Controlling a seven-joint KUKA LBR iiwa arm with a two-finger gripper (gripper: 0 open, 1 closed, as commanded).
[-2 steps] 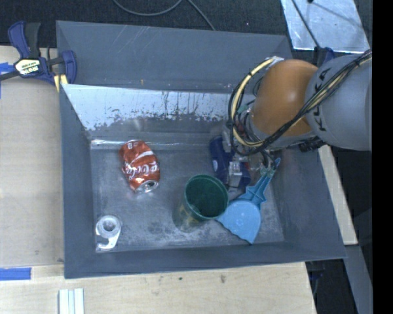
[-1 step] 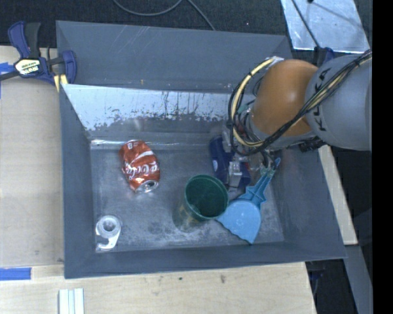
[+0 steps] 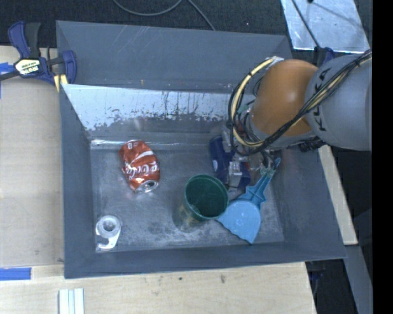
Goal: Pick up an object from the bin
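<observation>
- Where the gripper (image 3: 239, 170) hangs low in the right part of the grey metal bin (image 3: 75, 188), a light blue plastic scoop (image 3: 243, 218) lies nearest to it. The scoop's broad flat blade rests on the bin floor near the front wall, and its thin handle runs up and to the right, ending just beside the gripper.
- Whether the gripper is spread or pressed together cannot be told, as its tip is lost among dark parts and the scoop's handle; nothing can be seen pinched in it.
- A dark blue object (image 3: 217, 154) of unclear shape stands just left of the gripper.
- A dark green round plastic cup (image 3: 206, 197) lies tilted with its open mouth facing up, touching the left edge of the scoop's blade.
- A crushed red aluminium drink can (image 3: 139, 167) with white lettering lies well apart, left of the middle of the floor.
- A small silvery-white round thing (image 3: 108, 229) sits in the front left corner.
- Above the gripper, the arm's rounded orange cover (image 3: 285, 103) is ringed by looped yellow and black cables (image 3: 239, 103).
</observation>
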